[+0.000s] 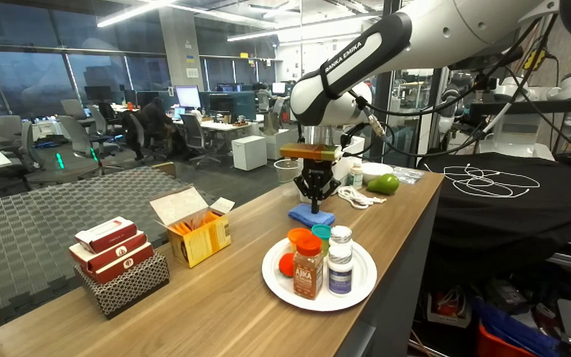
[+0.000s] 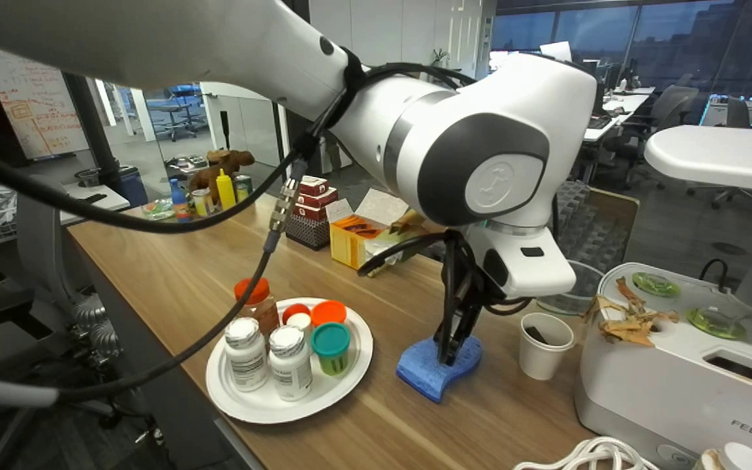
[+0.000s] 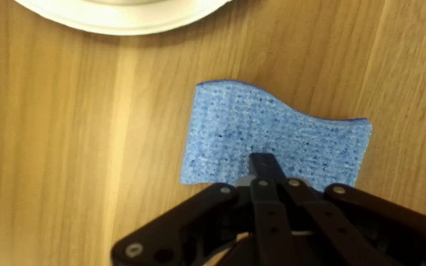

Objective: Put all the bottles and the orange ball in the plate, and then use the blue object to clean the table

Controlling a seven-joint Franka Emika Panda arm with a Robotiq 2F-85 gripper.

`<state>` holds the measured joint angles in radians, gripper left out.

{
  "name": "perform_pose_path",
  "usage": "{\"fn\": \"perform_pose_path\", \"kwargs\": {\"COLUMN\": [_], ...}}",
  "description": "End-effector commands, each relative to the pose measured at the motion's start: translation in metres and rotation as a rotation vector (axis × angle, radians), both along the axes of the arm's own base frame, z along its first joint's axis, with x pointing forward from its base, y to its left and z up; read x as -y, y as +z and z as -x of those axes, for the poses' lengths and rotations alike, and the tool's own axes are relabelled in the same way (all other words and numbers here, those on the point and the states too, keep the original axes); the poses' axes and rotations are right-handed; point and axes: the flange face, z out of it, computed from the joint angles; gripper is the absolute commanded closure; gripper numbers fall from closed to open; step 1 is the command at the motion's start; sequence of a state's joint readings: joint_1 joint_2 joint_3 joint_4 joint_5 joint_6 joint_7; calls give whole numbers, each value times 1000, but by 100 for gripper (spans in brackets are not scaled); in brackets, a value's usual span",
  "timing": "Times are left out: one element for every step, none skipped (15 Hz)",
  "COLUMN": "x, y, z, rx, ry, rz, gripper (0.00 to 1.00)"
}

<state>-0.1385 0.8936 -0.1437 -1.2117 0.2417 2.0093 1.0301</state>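
One brown bottle, one blue-labelled bottle and, just behind that, one white bottle stand upright on the plate. The orange ball sits there too, beside the brown bottle, with an orange cup and a teal-lidded cup farther back. So the loading looks done, or nearly. Past the plate and apart from it, the sponge lies on the bench; the claw is clenched on nothing, its tips set down on the sponge's top. Wiping appears to be the step in hand and what is left. Farther off, near a green fruit, a small bottle stands off the plate; I cannot tell whether it counts.

The wrist view shows the sponge's wavy outline but only an edge of the plate. In an exterior view a white top, its body hidden, shows just beside the orange ball, and a yellow squeeze bottle stands at the bench's far end; I find neither elsewhere.
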Motion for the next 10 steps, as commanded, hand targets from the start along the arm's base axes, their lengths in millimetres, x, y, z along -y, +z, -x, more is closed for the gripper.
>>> {"fn": "perform_pose_path", "kwargs": {"x": [-7,-10,-14,-18,-24,-29,-34,-42,-47,-53], "y": [4,4,4,4,5,6,6,9,10,10], "z": [-22,-26,-29,-32,-35,-38,-40,-43,-45,-46], "rx": [-1,-5,-11,-18,-23,-28,-31,-34,-38,-43], "ry": [44,57,70,81,93,104,114,130,142,156], "rz": [-10,-20,-28,-30,-34,-37,-40,-41,-39,-38], "gripper": [100,100,100,100,100,100,100,100,100,100]}}
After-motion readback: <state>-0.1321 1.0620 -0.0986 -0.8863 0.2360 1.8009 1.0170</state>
